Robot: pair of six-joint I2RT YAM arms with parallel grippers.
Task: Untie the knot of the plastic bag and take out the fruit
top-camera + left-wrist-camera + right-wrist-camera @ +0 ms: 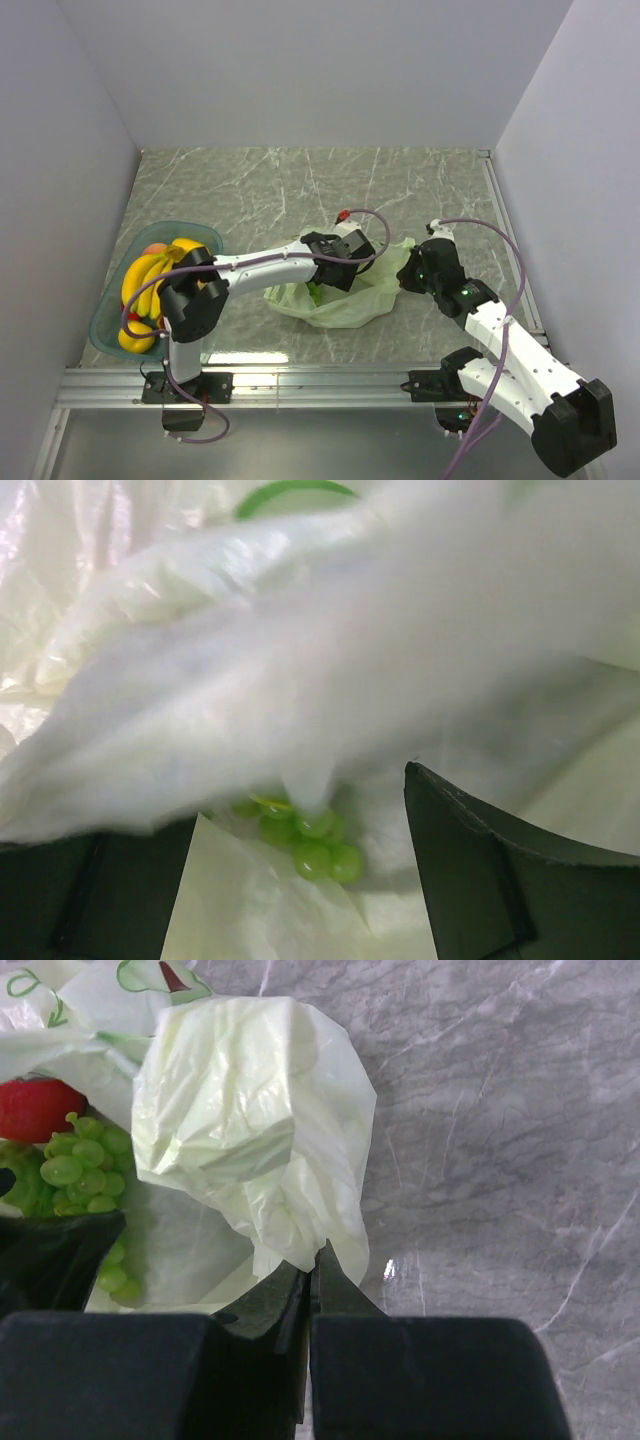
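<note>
The pale green plastic bag point(345, 300) lies crumpled mid-table, its mouth facing up. My left gripper point(325, 280) reaches into that mouth. In the left wrist view the left gripper point(300, 825) is open, with a bunch of green grapes point(315, 845) lying between its fingers point(500, 880) and bag film draped over the top. My right gripper point(315, 1255) is shut on a bunched fold of the bag point(250, 1120), holding its right edge up. Beyond that fold lie grapes point(80, 1170) and a red fruit point(35, 1108). The knot is out of view.
A teal transparent tray point(105, 320) at the left edge holds yellow bananas point(145, 290) and other fruit, close to the left arm's base. White walls stand on three sides. Marble tabletop point(300, 190) stretches behind the bag.
</note>
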